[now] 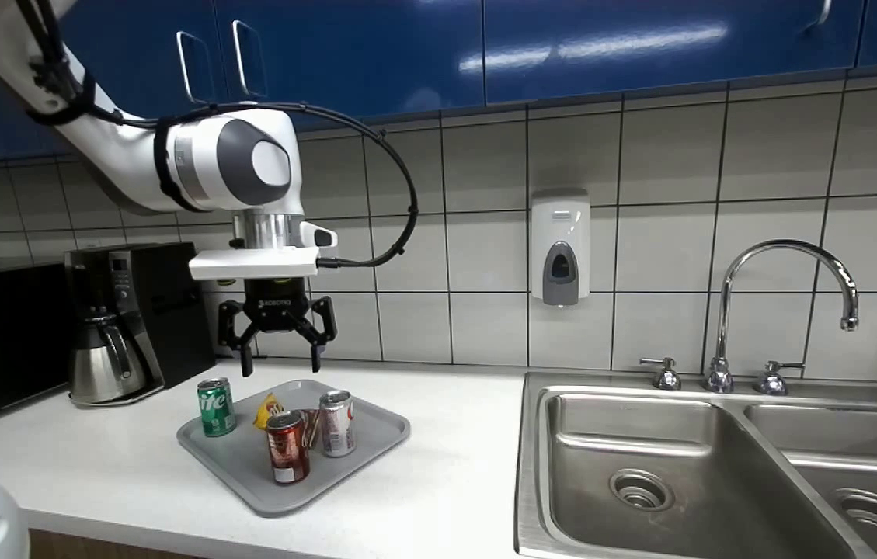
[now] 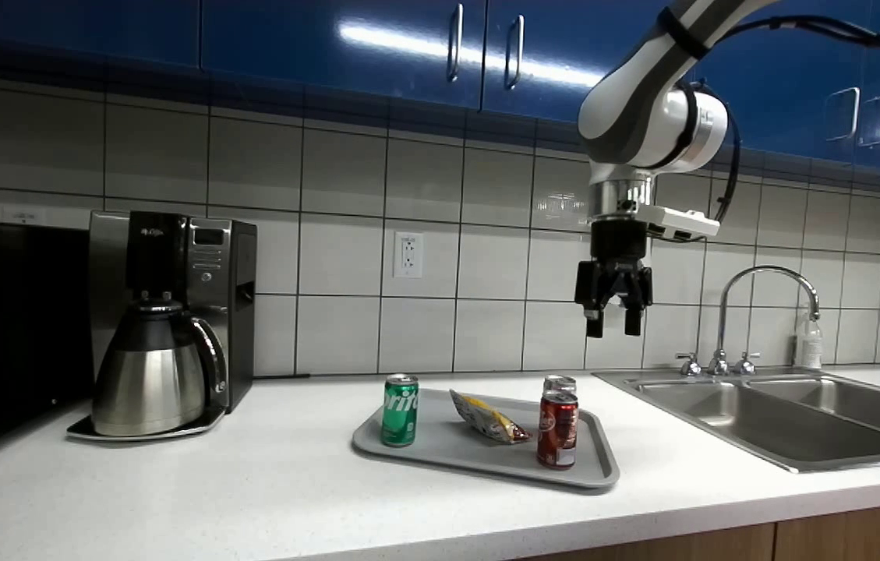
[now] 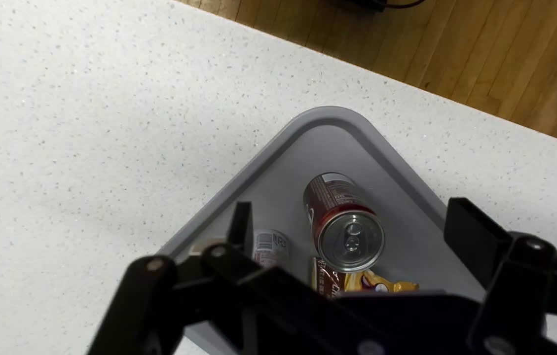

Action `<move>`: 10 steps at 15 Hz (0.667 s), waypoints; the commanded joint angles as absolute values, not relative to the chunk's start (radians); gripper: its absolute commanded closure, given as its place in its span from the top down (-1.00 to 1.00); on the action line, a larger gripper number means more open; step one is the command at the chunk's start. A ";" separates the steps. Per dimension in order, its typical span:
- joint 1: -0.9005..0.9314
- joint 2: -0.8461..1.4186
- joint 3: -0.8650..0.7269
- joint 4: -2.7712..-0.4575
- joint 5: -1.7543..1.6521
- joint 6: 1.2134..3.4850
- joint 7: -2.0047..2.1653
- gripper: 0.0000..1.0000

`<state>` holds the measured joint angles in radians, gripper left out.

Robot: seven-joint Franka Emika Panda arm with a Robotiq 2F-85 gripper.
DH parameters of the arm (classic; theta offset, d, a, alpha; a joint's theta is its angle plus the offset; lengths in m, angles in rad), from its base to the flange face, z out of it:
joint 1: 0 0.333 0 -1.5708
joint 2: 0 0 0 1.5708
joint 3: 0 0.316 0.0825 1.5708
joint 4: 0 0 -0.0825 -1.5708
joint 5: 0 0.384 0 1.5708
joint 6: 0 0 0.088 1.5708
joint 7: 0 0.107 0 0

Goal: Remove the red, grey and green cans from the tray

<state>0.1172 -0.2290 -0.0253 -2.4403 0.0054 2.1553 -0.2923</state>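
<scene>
Plainly spread: black two-finger claw (image 1: 281, 366) | red cylindrical metal can (image 2: 557, 431), toward front edge, white counter (image 1: 454, 473) | slick, dentable, I'd guess; pinch mid-wall

Three cans (image 2: 400, 417) on a tray (image 2: 443, 453), snack packet (image 2: 490, 421) between them, coffee maker (image 2: 210, 300) left, sink (image 2: 767, 417) right

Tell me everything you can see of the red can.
The red can looks metal, with a silver top, a pull tab and a pale patch low on its side. It stands upright on the gray tray, near a corner. The open gripper doesn't touch it; whether the snack bag does, I cannot tell.
</scene>
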 commanded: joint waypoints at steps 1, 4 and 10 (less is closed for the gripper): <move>0.113 -0.158 -0.004 -2.405 0.052 2.174 -0.289 1.00; 0.107 -0.119 0.009 -2.399 0.054 2.200 -0.275 1.00; 0.107 -0.052 0.032 -2.375 0.019 2.268 -0.247 1.00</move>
<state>0.1172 -0.0895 0.0050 -2.4085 0.0385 2.2412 -0.2840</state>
